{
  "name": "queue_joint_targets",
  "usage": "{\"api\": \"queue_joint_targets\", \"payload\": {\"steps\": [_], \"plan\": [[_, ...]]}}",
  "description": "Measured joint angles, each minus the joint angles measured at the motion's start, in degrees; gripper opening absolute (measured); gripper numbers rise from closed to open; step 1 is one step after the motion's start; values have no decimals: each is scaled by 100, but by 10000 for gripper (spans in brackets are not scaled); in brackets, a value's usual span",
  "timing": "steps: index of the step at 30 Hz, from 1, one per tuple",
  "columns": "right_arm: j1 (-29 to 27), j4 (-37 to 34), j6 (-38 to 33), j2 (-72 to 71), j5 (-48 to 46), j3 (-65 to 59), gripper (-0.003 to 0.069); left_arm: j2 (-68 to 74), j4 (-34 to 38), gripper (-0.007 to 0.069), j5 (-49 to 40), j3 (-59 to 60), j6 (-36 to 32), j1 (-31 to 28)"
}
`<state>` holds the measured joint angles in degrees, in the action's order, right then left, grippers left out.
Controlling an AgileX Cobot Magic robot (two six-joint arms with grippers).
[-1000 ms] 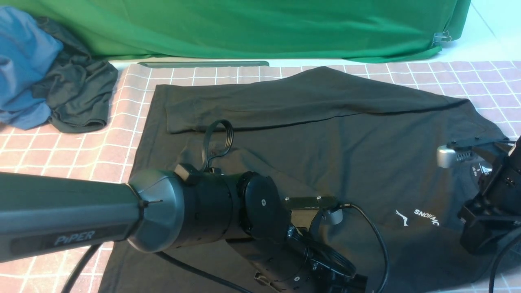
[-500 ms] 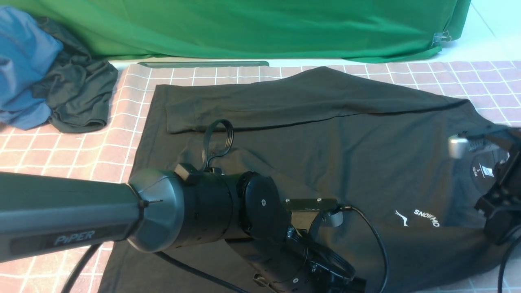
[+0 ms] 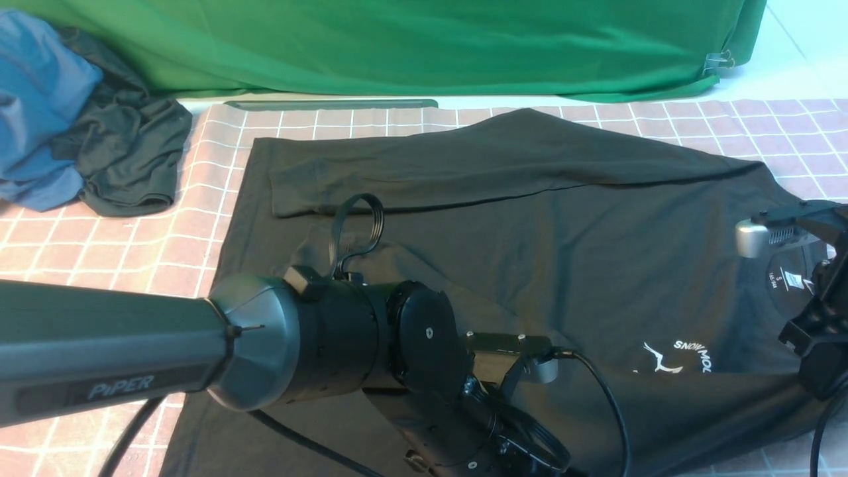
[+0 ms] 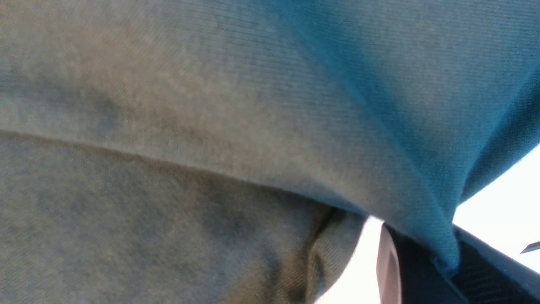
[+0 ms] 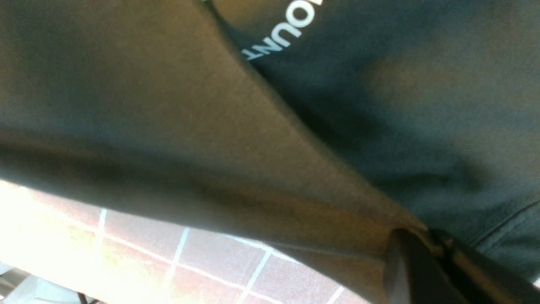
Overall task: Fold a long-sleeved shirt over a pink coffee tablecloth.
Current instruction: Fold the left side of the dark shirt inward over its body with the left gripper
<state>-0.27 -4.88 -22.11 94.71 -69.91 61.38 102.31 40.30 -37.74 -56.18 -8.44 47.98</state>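
The long-sleeved shirt point(image 3: 530, 218) lies spread on the pink coffee tablecloth point(image 3: 132, 265), from the middle to the right, w/ one sleeve point(image 3: 464, 172) laid across its far part & the white logo point(image 3: 676, 358) on the near right. The left gripper point(image 4: 447, 261) is clamped on shirt cloth by the near edge. The right gripper point(image 5: 426, 238) pinches a fold of the shirt at the near right, by the collar point(image 3: 795, 278).

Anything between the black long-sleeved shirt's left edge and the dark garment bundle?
Only a bare strip of pink tablecloth separates the long-sleeved shirt from the dark garment bundle; nothing sits on it. The front view shows this.
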Motion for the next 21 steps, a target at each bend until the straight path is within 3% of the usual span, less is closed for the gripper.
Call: {"api": "queue_joint_targets", "payload": {"steps": [3, 7, 9, 12, 16, 17, 18, 19, 21], "plan": [[0, 103, 18, 0, 167, 0, 111, 0, -62, 74, -6, 0, 0, 0], [0, 233, 194, 0, 448, 0, 230, -4, -84, 168, -106, -6, 64, 0], [0, 316, 423, 0, 547, 5, 335, -47, -226, 242, -519, -131, 283, -53], [0, 390, 676, 0, 459, 62, 384, -248, -549, 276, -1009, -331, 802, -223], [0, 430, 877, -34, 176, 170, 363, -771, -1289, 267, -1168, -612, 1562, -529], [0, 436, 914, -149, 133, 170, 321, -1123, -1819, 225, -1126, -788, 2126, -758], [0, 436, 914, -170, 132, 170, 307, -1123, -1887, 219, -1121, -788, 2204, -791], [0, 442, 978, -373, 111, 170, 258, -1366, -2329, 167, -1107, -994, 2729, -1084], [-4, 441, 1036, -770, 144, 170, 183, -1466, -2794, 77, -1173, -1395, 3158, -1734]]}}
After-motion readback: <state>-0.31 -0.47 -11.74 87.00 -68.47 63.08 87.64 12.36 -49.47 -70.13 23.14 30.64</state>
